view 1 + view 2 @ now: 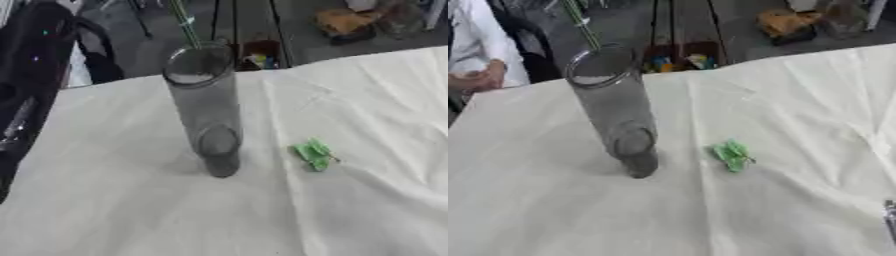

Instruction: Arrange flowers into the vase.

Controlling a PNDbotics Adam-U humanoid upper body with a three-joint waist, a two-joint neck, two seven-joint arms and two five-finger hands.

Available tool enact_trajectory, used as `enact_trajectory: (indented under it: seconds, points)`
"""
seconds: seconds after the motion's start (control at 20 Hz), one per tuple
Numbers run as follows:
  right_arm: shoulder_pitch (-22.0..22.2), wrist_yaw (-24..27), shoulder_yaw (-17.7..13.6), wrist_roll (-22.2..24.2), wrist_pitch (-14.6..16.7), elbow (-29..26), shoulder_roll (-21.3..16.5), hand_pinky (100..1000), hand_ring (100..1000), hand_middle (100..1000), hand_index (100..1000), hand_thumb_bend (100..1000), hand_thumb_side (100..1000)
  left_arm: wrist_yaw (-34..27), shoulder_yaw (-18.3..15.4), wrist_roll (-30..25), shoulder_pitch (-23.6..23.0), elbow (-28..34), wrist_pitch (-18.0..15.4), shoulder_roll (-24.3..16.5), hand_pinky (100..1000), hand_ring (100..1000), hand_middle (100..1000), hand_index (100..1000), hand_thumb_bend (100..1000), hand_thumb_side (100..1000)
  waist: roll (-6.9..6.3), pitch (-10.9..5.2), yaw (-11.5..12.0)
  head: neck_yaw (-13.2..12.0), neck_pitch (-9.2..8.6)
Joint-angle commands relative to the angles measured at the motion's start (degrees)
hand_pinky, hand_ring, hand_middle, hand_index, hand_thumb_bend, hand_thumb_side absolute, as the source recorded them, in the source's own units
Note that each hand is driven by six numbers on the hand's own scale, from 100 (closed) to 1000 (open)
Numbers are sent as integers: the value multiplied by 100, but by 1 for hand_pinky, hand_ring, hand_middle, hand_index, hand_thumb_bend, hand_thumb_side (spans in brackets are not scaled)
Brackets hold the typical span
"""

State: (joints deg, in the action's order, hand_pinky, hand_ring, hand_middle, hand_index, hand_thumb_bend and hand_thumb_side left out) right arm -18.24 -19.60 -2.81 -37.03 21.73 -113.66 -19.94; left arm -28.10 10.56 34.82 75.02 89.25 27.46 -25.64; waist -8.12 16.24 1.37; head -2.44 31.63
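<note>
Clear glass cylinder vase (208,107) upright on white-clothed desk (350,210); green leafy scrap (313,154) beside it. Fingers' state: cannot tell.

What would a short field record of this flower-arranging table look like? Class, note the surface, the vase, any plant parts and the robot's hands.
surface: white cloth, wrinkled, covering the table
vase: clear glass vase, upright, left of centre
stem: thin green stem held just above the vase mouth
loose piece: small green leafy bit on the cloth, right of the vase, apart from it
left hand: visible at the left edge
right hand: not clearly visible
</note>
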Motion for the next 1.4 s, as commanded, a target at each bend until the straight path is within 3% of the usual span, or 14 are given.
enact_trajectory:
  seconds: [0.05, 1.4]
  points:
    - [-90, 0, -4, -4, -3, -93, -89, 637, 648, 480, 685, 100, 931, 49, -17, 391, 59, 56, 417, -41, 100, 100, 100, 100, 100, 292, 35, -87, -7, -13, -50]
    - [-108, 9, -7, 6, -13, -93, -58, 644, 652, 478, 685, 100, 933, 301, 164, 427, -121, -77, 649, 164, 100, 100, 100, 100, 100, 286, 34, -47, -28, -24, -99]
